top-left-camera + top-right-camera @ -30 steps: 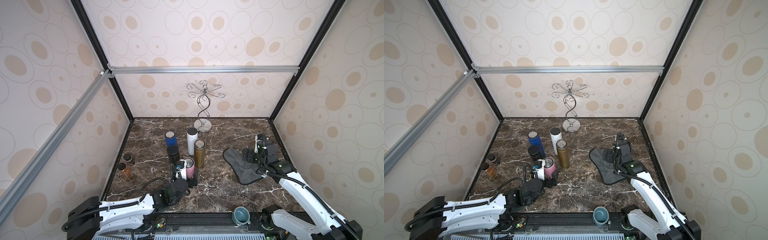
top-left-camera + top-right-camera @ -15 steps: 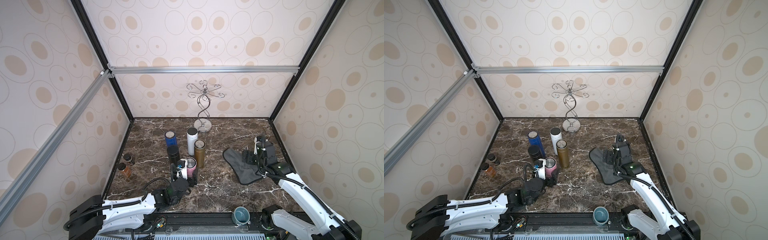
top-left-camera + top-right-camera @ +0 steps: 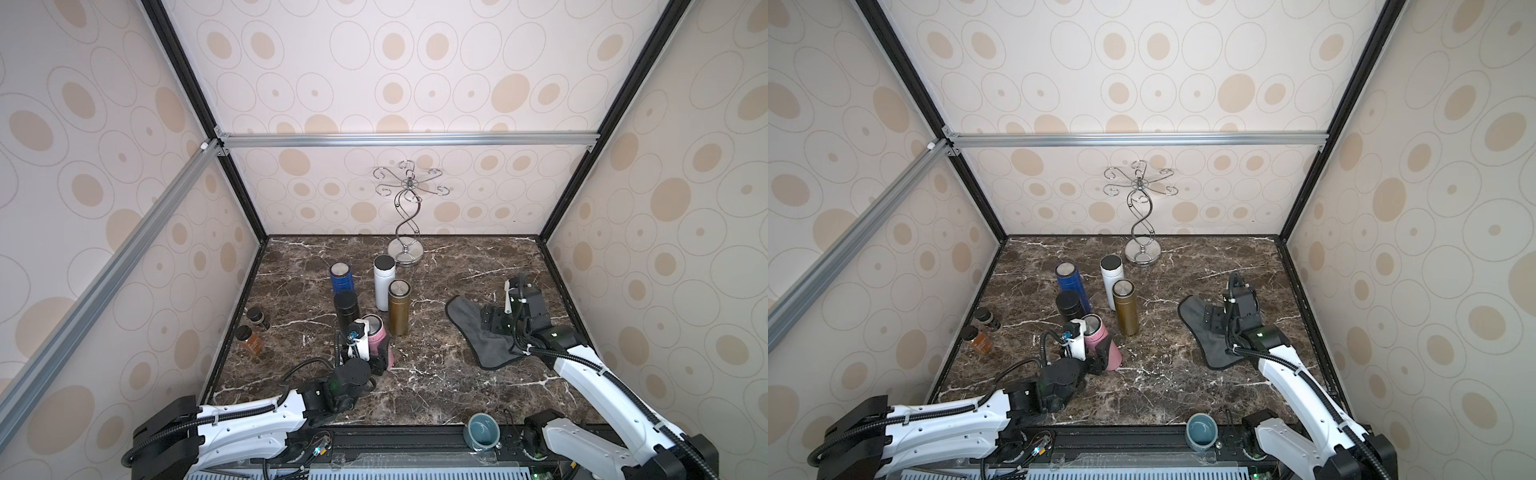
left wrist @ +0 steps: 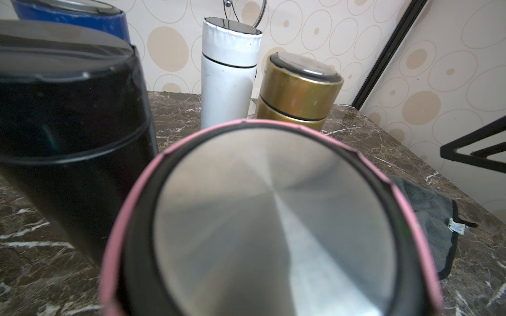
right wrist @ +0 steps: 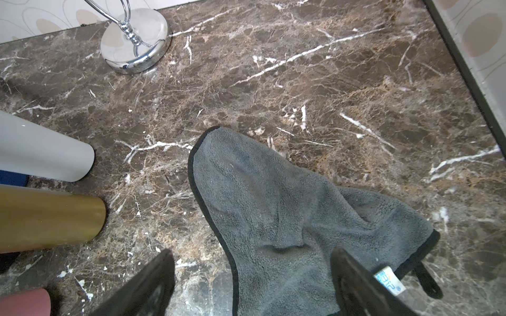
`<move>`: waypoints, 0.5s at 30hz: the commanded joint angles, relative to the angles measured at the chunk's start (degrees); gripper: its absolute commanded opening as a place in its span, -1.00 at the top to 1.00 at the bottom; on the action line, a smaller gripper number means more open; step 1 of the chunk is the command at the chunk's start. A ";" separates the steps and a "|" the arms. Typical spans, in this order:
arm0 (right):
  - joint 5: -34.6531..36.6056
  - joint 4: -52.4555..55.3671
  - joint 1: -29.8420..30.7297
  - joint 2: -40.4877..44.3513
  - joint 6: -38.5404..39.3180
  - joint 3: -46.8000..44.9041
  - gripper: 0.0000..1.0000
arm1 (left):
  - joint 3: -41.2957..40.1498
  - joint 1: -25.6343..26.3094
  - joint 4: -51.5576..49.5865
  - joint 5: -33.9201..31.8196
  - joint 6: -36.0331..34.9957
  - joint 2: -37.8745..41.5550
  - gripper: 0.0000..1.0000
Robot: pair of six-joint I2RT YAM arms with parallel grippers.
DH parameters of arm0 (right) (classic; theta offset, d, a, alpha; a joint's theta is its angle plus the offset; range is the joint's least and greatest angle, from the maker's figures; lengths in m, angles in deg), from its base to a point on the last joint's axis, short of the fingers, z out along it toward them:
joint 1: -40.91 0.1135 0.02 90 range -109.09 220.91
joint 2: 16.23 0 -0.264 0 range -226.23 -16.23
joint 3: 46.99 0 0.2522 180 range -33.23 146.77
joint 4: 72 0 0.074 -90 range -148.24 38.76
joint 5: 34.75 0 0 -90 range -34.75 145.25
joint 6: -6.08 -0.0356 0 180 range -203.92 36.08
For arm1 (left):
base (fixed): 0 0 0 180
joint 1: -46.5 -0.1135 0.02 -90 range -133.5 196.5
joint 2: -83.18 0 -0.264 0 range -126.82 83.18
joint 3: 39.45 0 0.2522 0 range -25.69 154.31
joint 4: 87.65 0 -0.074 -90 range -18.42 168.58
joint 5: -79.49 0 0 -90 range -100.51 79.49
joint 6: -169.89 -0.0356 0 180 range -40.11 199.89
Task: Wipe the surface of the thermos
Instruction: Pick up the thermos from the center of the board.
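Left gripper (image 3: 371,353) clamps the pink thermos (image 3: 374,332) low on its body. The thermos is held tilted, just beside the black flask (image 3: 347,305). Right gripper (image 5: 250,253) is wide open and empty over the cloth (image 5: 273,191). Step: thermos secured, cloth not yet picked up. Next, probably: right closes on the cloth and brings it across to the thermos.

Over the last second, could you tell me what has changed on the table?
The left gripper closed its jaws onto the pink thermos, which has tilted and shifted a little. The right gripper shifted only slightly above the gray cloth, jaws open, nothing taken. The cloth, black thermos, blue thermos, white thermos, gold thermos and chrome hook stand stayed put.
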 commanded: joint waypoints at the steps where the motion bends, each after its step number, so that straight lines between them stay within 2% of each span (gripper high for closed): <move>1: -1.19 1.58 -0.14 -1.83 -2.54 -1.46 -0.81 | 0.08 -0.34 0.79 0.03 -0.36 0.99 -0.15; 8: 0.64 2.93 -0.14 -5.86 -4.90 -1.87 -0.79 | 0.80 -0.30 0.68 0.18 -1.94 0.80 -0.03; 15: 3.53 6.58 -0.14 -13.97 -7.94 -0.34 -0.77 | 3.34 -0.33 -1.09 0.44 -3.71 0.36 0.27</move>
